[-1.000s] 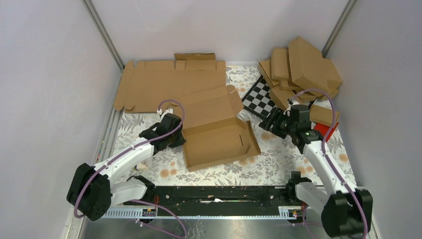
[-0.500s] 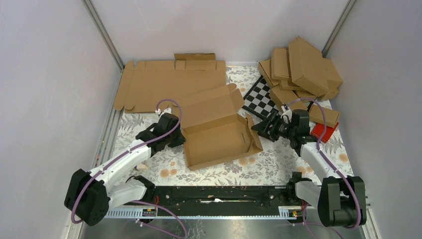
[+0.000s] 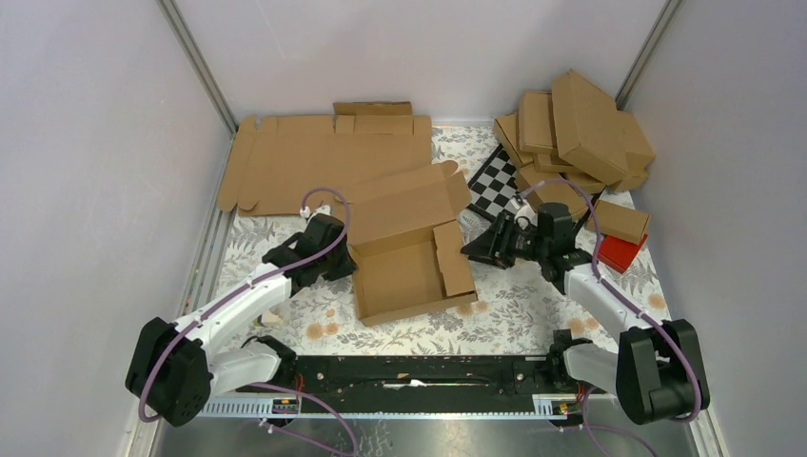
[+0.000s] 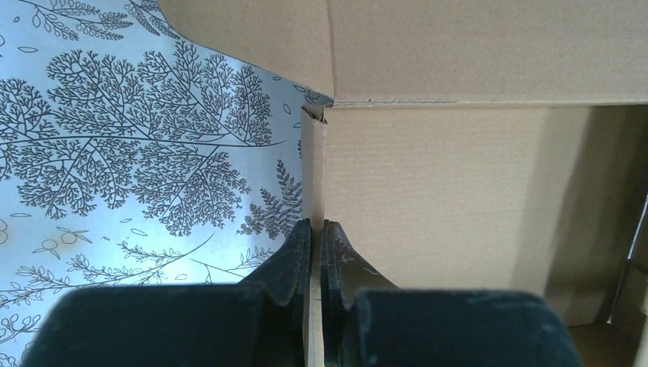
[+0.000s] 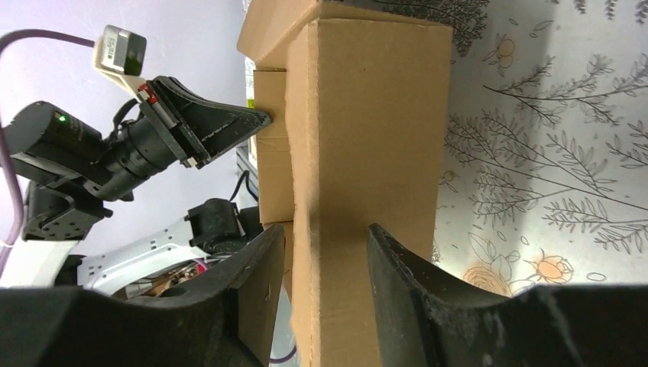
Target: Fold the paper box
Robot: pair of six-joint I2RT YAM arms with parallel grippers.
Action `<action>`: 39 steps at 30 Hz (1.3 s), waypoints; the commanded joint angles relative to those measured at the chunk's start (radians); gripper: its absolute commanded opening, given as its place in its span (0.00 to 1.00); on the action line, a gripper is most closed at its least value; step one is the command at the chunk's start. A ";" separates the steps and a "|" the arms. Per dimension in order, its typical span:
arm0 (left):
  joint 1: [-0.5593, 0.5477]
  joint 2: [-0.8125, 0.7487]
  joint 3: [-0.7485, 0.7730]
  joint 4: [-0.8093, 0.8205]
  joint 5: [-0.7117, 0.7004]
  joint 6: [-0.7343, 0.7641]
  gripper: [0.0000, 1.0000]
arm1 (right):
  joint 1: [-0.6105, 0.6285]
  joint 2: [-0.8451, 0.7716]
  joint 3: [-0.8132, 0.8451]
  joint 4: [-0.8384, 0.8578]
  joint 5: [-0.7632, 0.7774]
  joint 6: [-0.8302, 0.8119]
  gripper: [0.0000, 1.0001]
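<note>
The paper box point(image 3: 409, 257) lies open in the middle of the table, its lid flap point(image 3: 409, 205) leaning back. My left gripper point(image 3: 344, 268) is shut on the box's left side wall; in the left wrist view the fingers point(image 4: 315, 229) pinch the thin cardboard edge point(image 4: 313, 168). My right gripper point(image 3: 473, 249) is open at the box's right end. The right side flap point(image 3: 453, 259) is folded inward over the box floor. In the right wrist view the box's right end stands in front of the open jaws of my right gripper point(image 5: 325, 233).
Flat brown cardboard sheets point(image 3: 324, 162) lie at the back left. A pile of folded brown boxes point(image 3: 576, 129) sits at the back right, with a checkered board point(image 3: 497, 186) and a red object point(image 3: 620, 252) beside it. A black rail point(image 3: 419, 373) runs along the near edge.
My right gripper has moved left to the box's right end. The right side flap went from upright to folded inward over the box floor. The left gripper has kept its hold.
</note>
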 commanded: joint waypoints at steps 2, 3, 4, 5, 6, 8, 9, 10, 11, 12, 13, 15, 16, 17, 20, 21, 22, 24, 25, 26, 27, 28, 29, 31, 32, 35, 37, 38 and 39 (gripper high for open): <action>-0.005 0.006 0.061 0.051 0.011 -0.005 0.00 | 0.105 0.025 0.143 -0.216 0.178 -0.161 0.50; -0.006 0.007 0.060 0.051 0.009 -0.006 0.00 | 0.122 0.027 0.161 -0.266 0.234 -0.192 0.50; -0.008 0.009 0.057 0.052 0.005 -0.008 0.00 | 0.133 0.031 0.170 -0.297 0.286 -0.215 0.51; -0.011 0.012 0.054 0.052 -0.001 -0.008 0.00 | 0.141 0.036 0.174 -0.319 0.311 -0.231 0.51; -0.013 0.016 0.051 0.052 -0.008 -0.008 0.00 | 0.152 0.044 0.179 -0.338 0.332 -0.245 0.51; -0.016 0.023 0.045 0.060 -0.012 -0.006 0.00 | 0.176 0.062 0.189 -0.369 0.363 -0.271 0.49; -0.016 0.025 0.042 0.066 -0.010 -0.005 0.00 | 0.191 0.069 0.192 -0.375 0.372 -0.277 0.49; -0.018 0.027 0.039 0.069 -0.010 -0.005 0.00 | 0.205 0.076 0.195 -0.379 0.378 -0.279 0.49; -0.018 0.029 0.039 0.073 -0.011 -0.005 0.00 | 0.220 0.084 0.198 -0.386 0.389 -0.282 0.49; -0.019 0.028 0.039 0.074 -0.014 -0.005 0.00 | 0.233 0.089 0.206 -0.396 0.412 -0.286 0.49; -0.020 0.029 0.039 0.074 -0.017 -0.004 0.00 | 0.246 0.096 0.214 -0.414 0.437 -0.294 0.49; -0.025 0.029 0.038 0.074 -0.031 -0.001 0.00 | 0.275 0.107 0.231 -0.445 0.491 -0.309 0.49; -0.029 0.030 0.037 0.074 -0.037 0.000 0.00 | 0.290 0.113 0.242 -0.459 0.516 -0.314 0.49; -0.032 0.032 0.035 0.074 -0.043 0.002 0.00 | 0.306 0.121 0.250 -0.470 0.543 -0.319 0.49; -0.043 0.037 0.036 0.076 -0.063 0.011 0.00 | 0.359 0.157 0.273 -0.501 0.635 -0.327 0.50; -0.049 0.039 0.037 0.074 -0.073 0.012 0.00 | 0.374 0.176 0.284 -0.507 0.656 -0.328 0.48; -0.055 0.039 0.037 0.074 -0.084 0.012 0.00 | 0.393 0.192 0.297 -0.515 0.682 -0.330 0.47; -0.073 0.044 0.041 0.072 -0.116 0.015 0.00 | 0.436 0.230 0.329 -0.540 0.771 -0.335 0.47; -0.084 0.048 0.044 0.070 -0.139 0.014 0.00 | 0.457 0.251 0.348 -0.559 0.819 -0.340 0.47; -0.094 0.053 0.053 0.057 -0.167 0.010 0.00 | 0.477 0.272 0.367 -0.579 0.869 -0.345 0.47; -0.104 0.058 0.061 0.044 -0.198 0.009 0.00 | 0.491 0.297 0.385 -0.604 0.917 -0.351 0.45; -0.114 0.064 0.070 0.032 -0.226 0.009 0.00 | 0.501 0.318 0.401 -0.625 0.960 -0.357 0.42; -0.127 0.070 0.080 0.016 -0.258 0.009 0.00 | 0.503 0.334 0.414 -0.642 1.007 -0.364 0.38; -0.147 0.083 0.094 -0.004 -0.315 0.009 0.00 | 0.503 0.356 0.427 -0.661 1.085 -0.378 0.31; -0.156 0.091 0.099 -0.010 -0.339 0.010 0.00 | 0.504 0.365 0.427 -0.660 1.110 -0.388 0.26; -0.174 0.113 0.108 -0.015 -0.372 0.011 0.00 | 0.504 0.392 0.425 -0.674 1.178 -0.404 0.05; -0.188 0.125 0.113 -0.015 -0.389 0.010 0.00 | 0.503 0.410 0.421 -0.689 1.219 -0.403 0.02; -0.195 0.131 0.115 -0.015 -0.397 0.009 0.00 | 0.504 0.414 0.417 -0.691 1.231 -0.405 0.02; -0.200 0.135 0.117 -0.015 -0.401 0.006 0.00 | 0.504 0.414 0.412 -0.691 1.239 -0.409 0.04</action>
